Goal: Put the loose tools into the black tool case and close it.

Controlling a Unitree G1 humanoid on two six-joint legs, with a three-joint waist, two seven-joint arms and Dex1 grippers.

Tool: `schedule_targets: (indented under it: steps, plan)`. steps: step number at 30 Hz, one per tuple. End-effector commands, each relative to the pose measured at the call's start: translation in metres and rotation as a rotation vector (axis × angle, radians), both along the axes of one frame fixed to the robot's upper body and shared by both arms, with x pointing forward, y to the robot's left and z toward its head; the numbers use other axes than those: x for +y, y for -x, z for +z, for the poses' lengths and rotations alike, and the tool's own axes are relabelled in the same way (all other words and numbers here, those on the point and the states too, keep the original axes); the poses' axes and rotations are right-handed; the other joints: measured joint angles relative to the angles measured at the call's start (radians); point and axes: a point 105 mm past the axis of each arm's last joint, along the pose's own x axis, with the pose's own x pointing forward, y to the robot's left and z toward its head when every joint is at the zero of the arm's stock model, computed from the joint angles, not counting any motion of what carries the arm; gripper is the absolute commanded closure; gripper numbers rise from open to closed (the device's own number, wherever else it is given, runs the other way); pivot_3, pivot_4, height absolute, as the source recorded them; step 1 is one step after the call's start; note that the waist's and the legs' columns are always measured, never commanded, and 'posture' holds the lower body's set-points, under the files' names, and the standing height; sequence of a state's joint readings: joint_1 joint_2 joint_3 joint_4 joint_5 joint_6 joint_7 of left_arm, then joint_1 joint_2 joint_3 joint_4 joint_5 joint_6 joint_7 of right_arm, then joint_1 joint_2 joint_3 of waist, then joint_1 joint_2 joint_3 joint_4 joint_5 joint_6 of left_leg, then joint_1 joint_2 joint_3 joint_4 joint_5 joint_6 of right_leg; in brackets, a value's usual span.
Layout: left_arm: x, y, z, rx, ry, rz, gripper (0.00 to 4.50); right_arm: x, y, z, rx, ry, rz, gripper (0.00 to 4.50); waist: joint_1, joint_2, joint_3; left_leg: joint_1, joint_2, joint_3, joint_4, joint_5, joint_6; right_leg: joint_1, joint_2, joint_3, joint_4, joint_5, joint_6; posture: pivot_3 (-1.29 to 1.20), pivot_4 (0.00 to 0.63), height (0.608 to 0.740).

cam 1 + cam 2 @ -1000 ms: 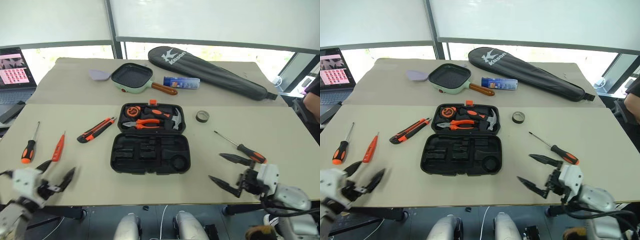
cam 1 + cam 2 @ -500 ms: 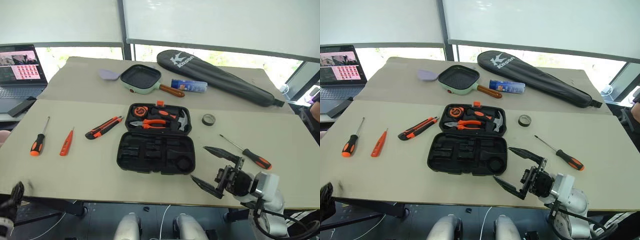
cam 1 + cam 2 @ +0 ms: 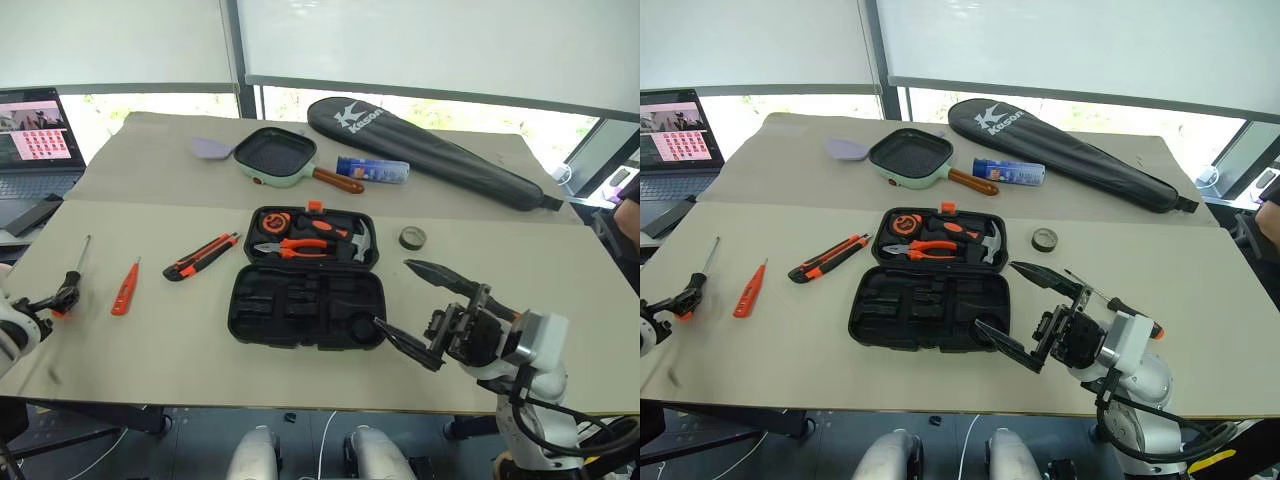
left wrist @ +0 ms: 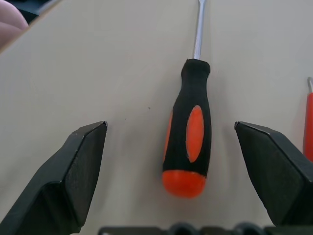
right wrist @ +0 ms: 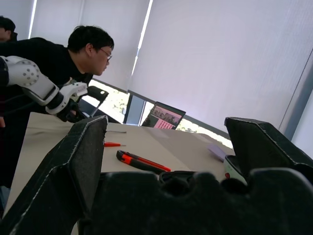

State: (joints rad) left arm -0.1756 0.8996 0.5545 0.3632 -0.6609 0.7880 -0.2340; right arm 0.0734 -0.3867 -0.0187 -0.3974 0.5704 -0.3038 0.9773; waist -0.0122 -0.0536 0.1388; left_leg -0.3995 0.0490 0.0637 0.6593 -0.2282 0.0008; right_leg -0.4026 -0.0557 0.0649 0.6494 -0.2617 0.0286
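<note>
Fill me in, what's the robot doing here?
It is packing loose tools into the open black tool case. The left gripper, open, frames the black-and-orange screwdriver at the table's left edge, not gripping yet. The right gripper hangs open and empty beside the case. Utility knife and tape roll lie loose.

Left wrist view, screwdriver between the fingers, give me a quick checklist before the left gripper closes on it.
1. Left gripper open: ok, jaws stand wide.
2. Screwdriver between the fingers: ok, the black-and-orange handle lies in the gap, nearer one finger.
3. Contact with the handle: none yet, both fingers stand apart from it.
4. Slim orange screwdriver out of the way: ok, it lies outside the gap, beyond one finger.
5. Tool case open: ok, lid back, front slots empty.
6. Right gripper clear of the left side: ok, open and empty over the case's right edge.
</note>
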Motion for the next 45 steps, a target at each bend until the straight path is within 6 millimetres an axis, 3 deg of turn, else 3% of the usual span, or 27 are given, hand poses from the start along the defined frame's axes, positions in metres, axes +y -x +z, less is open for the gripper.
schedule_targets:
  steps: [1, 3, 4, 5, 11, 13, 17, 19, 22, 25, 30, 34, 37, 45]
  plan:
    - [0.002, -0.010, 0.004, 0.022, -0.035, -0.029, 0.00, -0.002, 0.003, 0.006, -0.025, -0.004, -0.006, 0.03, 0.002, 0.000, 0.000, 0.000, 0.000, 0.001, 0.000, 0.000, 0.000, 0.000, 0.000, 0.000, 0.000, 0.000, 0.000, 0.00, 0.150, 0.740]
    - [0.002, -0.015, 0.003, 0.028, -0.040, -0.036, 0.00, -0.002, 0.004, 0.004, -0.017, 0.000, -0.002, 0.03, 0.002, 0.000, 0.000, 0.000, 0.000, 0.001, 0.000, 0.000, 0.000, 0.000, 0.000, 0.000, 0.000, 0.000, 0.000, 0.00, 0.150, 0.740]
    - [0.003, -0.016, 0.002, 0.029, -0.044, -0.036, 0.55, -0.002, 0.004, 0.004, -0.015, 0.000, -0.002, 0.00, 0.002, 0.001, 0.000, 0.000, 0.000, 0.001, 0.000, 0.000, 0.000, 0.000, 0.000, 0.000, 0.000, 0.000, 0.000, 0.00, 0.150, 0.740]
    - [0.003, -0.017, 0.001, 0.033, -0.043, -0.038, 0.67, -0.003, 0.004, 0.004, -0.013, 0.001, -0.002, 0.00, 0.001, 0.001, 0.001, 0.000, 0.000, 0.002, 0.000, 0.000, 0.000, 0.000, 0.000, 0.000, 0.000, 0.000, 0.000, 0.00, 0.150, 0.740]
    - [0.007, -0.012, 0.000, 0.020, -0.058, -0.042, 3.03, -0.003, 0.005, 0.002, -0.005, 0.008, 0.001, 0.00, 0.001, 0.001, 0.001, 0.000, 0.000, 0.001, 0.000, 0.000, 0.000, 0.000, -0.001, 0.000, 0.000, 0.000, 0.000, 0.00, 0.150, 0.740]
    - [0.011, -0.012, 0.010, -0.045, -0.086, -0.054, 3.65, -0.004, 0.006, 0.002, -0.004, 0.011, 0.000, 0.00, 0.000, 0.001, 0.001, 0.000, 0.000, 0.001, 0.000, 0.000, 0.000, 0.000, -0.001, 0.000, 0.000, 0.000, 0.000, 0.00, 0.150, 0.740]
    - [0.006, -0.015, 0.046, -0.246, -0.150, -0.158, 3.63, -0.008, 0.004, 0.003, -0.014, 0.020, -0.012, 0.00, -0.001, 0.000, 0.000, -0.002, 0.001, 0.000, 0.000, 0.000, 0.000, -0.001, -0.001, 0.000, 0.000, 0.000, 0.000, 0.00, 0.150, 0.740]
    - [-0.005, -0.019, 0.075, -0.380, -0.232, -0.252, 3.63, -0.012, 0.002, 0.005, -0.024, 0.026, -0.035, 0.00, -0.001, 0.000, 0.000, -0.002, 0.001, -0.001, 0.000, 0.000, 0.000, -0.002, -0.002, 0.000, 0.000, 0.000, 0.000, 0.00, 0.150, 0.740]
    - [-0.038, -0.026, 0.104, -0.510, -0.364, -0.472, 3.63, -0.021, 0.000, 0.006, -0.036, 0.061, -0.069, 0.00, 0.008, 0.000, 0.000, -0.004, 0.000, -0.002, 0.000, 0.000, 0.000, -0.002, -0.004, -0.001, -0.001, 0.000, 0.000, 0.00, 0.150, 0.740]
    - [-0.086, -0.035, 0.110, -0.543, -0.434, -0.743, 3.63, -0.035, -0.004, 0.008, -0.039, 0.086, -0.125, 0.00, 0.017, 0.000, 0.001, -0.004, -0.001, -0.001, 0.000, 0.000, 0.000, -0.001, -0.005, -0.001, -0.001, 0.001, 0.001, 0.00, 0.150, 0.740]
    - [-0.170, -0.051, 0.103, -0.493, -0.579, -1.193, 3.63, -0.047, 0.000, 0.006, -0.012, 0.140, -0.152, 0.00, 0.025, 0.001, 0.001, -0.005, -0.001, 0.002, 0.001, 0.000, 0.000, -0.001, -0.003, -0.002, -0.002, 0.001, 0.001, 0.00, 0.150, 0.740]
    - [-0.219, -0.057, 0.082, -0.388, -0.717, -1.511, 3.63, -0.047, 0.005, 0.000, 0.077, 0.186, -0.139, 0.00, 0.021, 0.003, 0.002, -0.006, -0.003, 0.002, 0.001, 0.000, 0.000, -0.001, 0.001, 0.000, -0.002, 0.001, 0.001, 0.00, 0.150, 0.740]
    - [-0.244, -0.065, 0.064, -0.302, -0.789, -1.661, 3.63, -0.048, 0.010, -0.003, 0.135, 0.204, -0.142, 0.00, 0.016, 0.004, 0.003, -0.006, -0.003, 0.003, 0.001, 0.000, 0.001, -0.001, 0.002, 0.002, -0.002, 0.000, 0.002, 0.00, 0.150, 0.740]
    - [-0.287, -0.084, 0.041, -0.261, -0.841, -1.830, 3.63, -0.046, 0.019, -0.011, 0.181, 0.211, -0.168, 0.00, 0.016, 0.004, 0.003, -0.008, -0.003, 0.001, 0.003, 0.000, 0.001, -0.002, 0.003, 0.003, -0.002, 0.000, 0.003, 0.00, 0.150, 0.740]
